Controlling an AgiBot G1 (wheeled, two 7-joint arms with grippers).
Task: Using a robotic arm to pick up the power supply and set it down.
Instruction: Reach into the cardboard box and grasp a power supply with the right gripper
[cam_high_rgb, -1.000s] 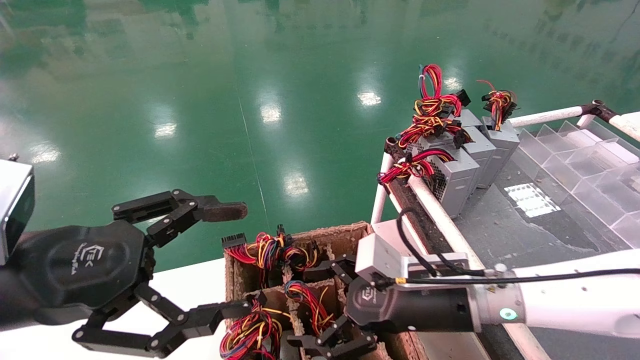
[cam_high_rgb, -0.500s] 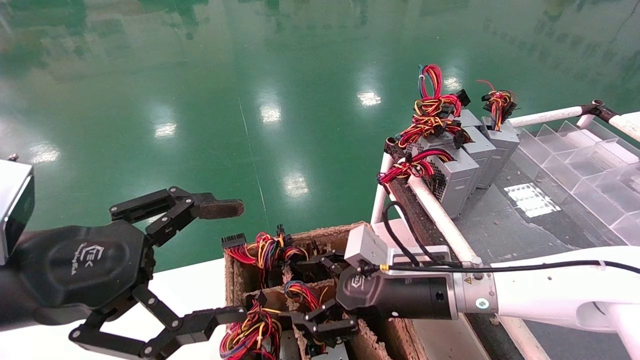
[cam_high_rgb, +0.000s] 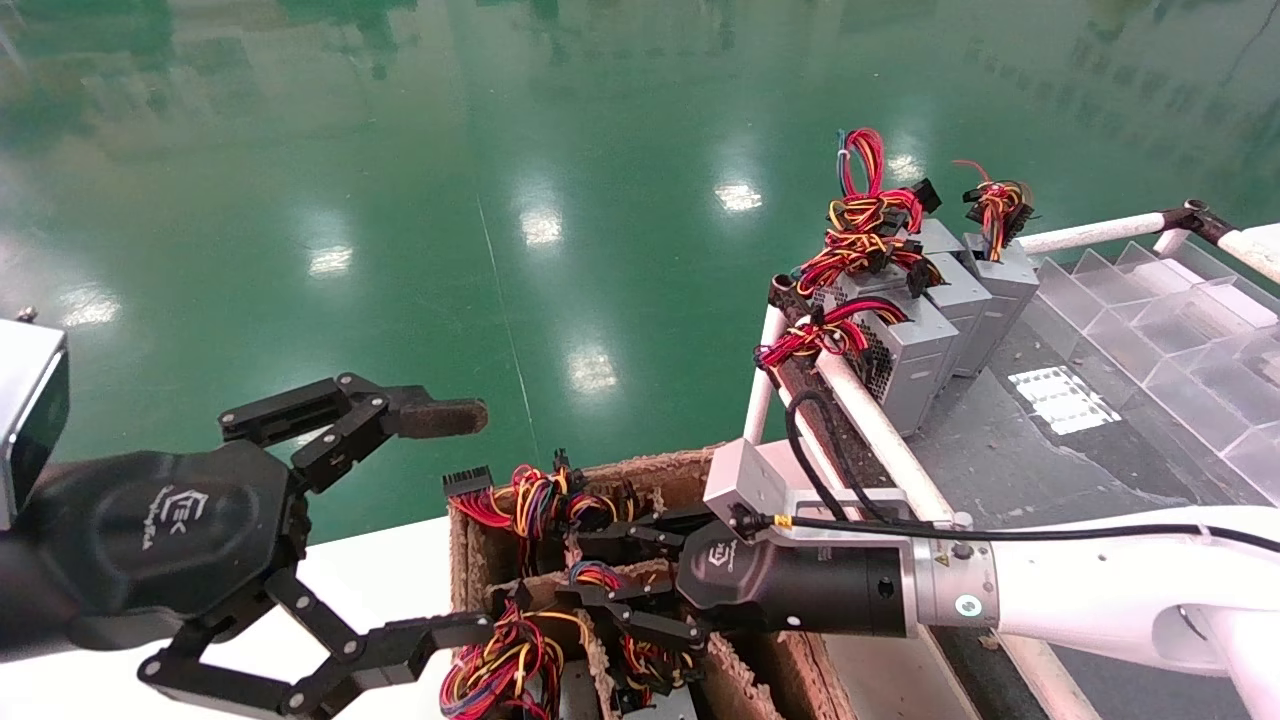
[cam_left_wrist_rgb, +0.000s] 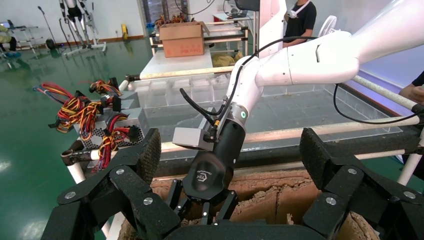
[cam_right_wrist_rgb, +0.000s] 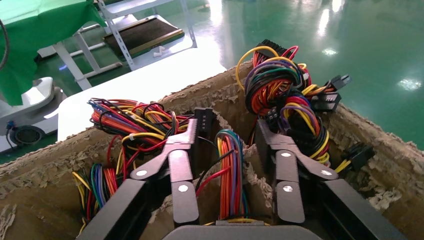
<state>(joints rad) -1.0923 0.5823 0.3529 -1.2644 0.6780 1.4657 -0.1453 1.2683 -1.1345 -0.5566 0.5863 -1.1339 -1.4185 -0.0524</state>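
Note:
The power supply sits in the middle cell of a cardboard box, its body partly hidden. Its upright bundle of orange, red, yellow and black wires (cam_right_wrist_rgb: 226, 170) (cam_high_rgb: 597, 576) shows. The robotic arm's right gripper (cam_right_wrist_rgb: 232, 131) (cam_high_rgb: 603, 572) is lowered into the box and is half-closed and closing. One finger (cam_right_wrist_rgb: 178, 165) stands on each side of the bundle with a gap, touching nothing. My left gripper (cam_high_rgb: 465, 520) (cam_left_wrist_rgb: 230, 155) hangs open and empty at the left, beside the box. In the left wrist view the right arm (cam_left_wrist_rgb: 210, 165) shows dipping into the box.
The cardboard box (cam_high_rgb: 660, 465) has torn dividers and other wire bundles (cam_right_wrist_rgb: 280, 90) (cam_right_wrist_rgb: 130, 122) in neighbouring cells. Three grey power supplies (cam_high_rgb: 915, 350) stand on the rack at right behind a white rail (cam_high_rgb: 870, 420). A clear divided tray (cam_high_rgb: 1150, 320) lies beyond. The green floor lies beyond the box and the rack.
The right gripper has pushed leftward and deeper into the box, and its fingers now stand closer together around the middle bundle. The left gripper has barely moved.

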